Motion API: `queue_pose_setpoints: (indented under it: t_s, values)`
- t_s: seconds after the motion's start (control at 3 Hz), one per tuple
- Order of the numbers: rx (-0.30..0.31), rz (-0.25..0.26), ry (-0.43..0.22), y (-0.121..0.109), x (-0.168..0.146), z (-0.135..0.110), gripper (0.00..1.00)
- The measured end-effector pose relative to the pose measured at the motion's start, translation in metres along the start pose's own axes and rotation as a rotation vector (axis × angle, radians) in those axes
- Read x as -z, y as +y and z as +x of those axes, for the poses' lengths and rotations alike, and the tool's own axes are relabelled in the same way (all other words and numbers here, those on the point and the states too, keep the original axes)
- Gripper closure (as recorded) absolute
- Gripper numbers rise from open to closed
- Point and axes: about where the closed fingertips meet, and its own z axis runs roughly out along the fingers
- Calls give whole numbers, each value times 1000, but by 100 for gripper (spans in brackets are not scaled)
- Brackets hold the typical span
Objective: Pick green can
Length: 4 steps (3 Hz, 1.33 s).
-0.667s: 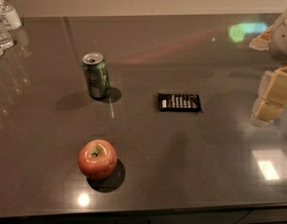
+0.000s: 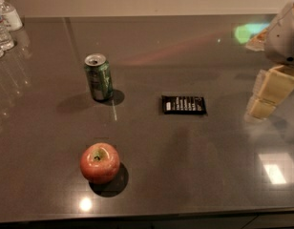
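We see green can (image 2: 99,78) upright on tabletop (image 2: 194,175), well left of black packet (image 2: 183,104), slightly farther back. Slim dark-green metal cylinder, silver top with pull tab, pale markings. Packet flat, rectangular, pale print. Red apple (image 2: 99,162) round, smooth, front-left of packet. Tabletop dark, glossy. Gripper (image 2: 267,95) cream, blocky, right of packet; spread fully open.
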Motion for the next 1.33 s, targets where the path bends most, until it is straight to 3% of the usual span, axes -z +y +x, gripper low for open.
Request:
queue_pose_setpoints:
  t_s: [0.67,1.33]
  values:
    - [27,-45,-148,-35,-46,-54,0]
    - [32,-87,-335,-43,-72,-132,0]
